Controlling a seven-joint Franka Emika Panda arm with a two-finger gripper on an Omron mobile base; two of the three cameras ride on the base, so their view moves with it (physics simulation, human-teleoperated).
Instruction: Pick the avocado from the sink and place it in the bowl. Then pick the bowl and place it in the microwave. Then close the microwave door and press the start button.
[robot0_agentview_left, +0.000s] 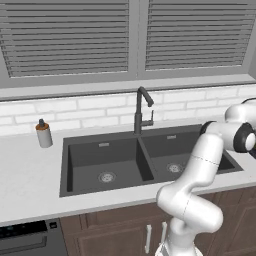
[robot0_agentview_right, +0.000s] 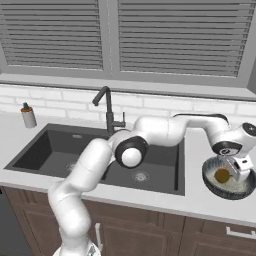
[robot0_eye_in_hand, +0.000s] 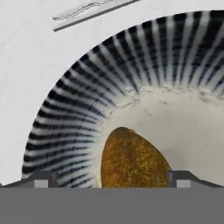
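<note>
Hand view, avocado (robot0_eye_in_hand: 133, 157) between open jaws

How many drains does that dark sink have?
2: one round steel drain in the left basin of the dark grey double sink, another in the right basin beside the white arm.

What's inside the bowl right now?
The avocado lies on the pale floor of the bowl, between open jaws. Its underside and the floor near the jaws are covered.
</note>
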